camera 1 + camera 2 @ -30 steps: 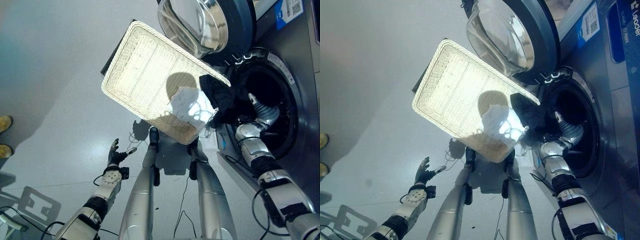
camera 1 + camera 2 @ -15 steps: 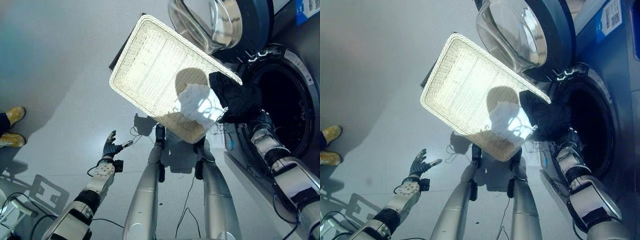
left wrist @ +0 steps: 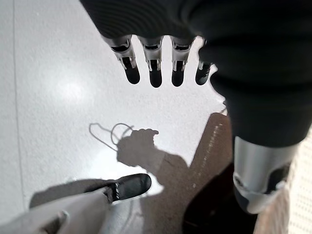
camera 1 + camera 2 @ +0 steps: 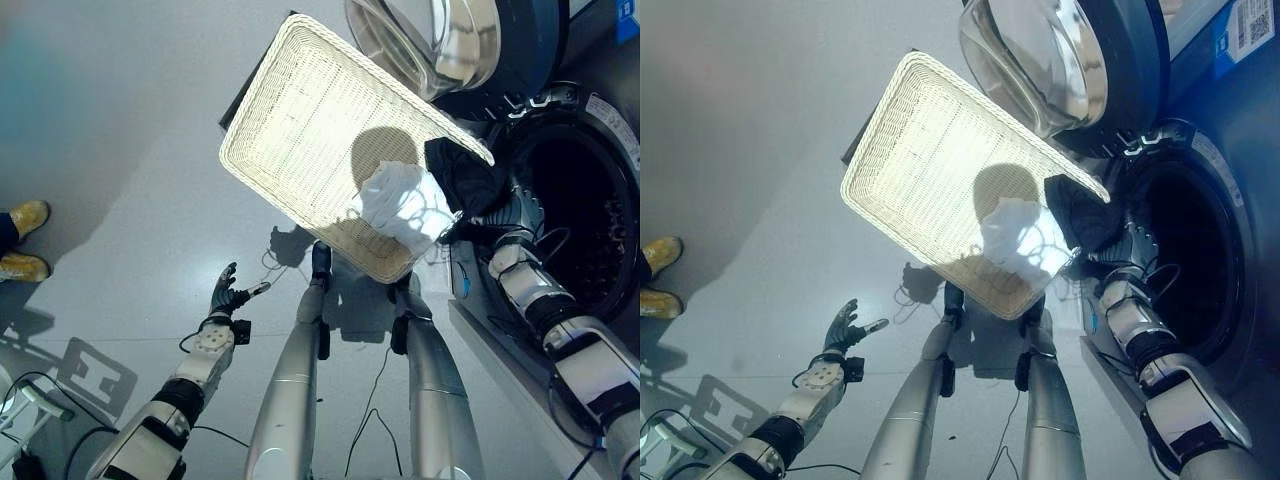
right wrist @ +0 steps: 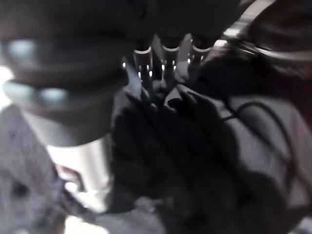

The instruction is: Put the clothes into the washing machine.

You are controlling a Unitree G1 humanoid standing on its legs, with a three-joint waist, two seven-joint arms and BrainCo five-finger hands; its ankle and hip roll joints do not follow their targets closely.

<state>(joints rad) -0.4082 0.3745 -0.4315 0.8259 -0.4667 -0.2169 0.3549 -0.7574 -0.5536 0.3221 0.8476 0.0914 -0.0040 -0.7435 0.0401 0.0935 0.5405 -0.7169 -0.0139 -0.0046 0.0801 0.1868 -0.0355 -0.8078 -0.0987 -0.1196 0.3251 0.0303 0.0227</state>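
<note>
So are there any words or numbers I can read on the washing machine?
None can be read here.
The white sticker with a square code, high on the washing machine: print too small to read.
The small blue sticker on the machine's front below the door opening: too blurred to read.

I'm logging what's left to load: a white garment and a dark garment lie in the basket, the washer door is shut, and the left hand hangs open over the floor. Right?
One thing is wrong: the washer door is swung open, not shut, as the left eye view shows, with the dark drum opening exposed. The white garment and dark garment are at the basket, and the left hand is open above the floor.
</note>
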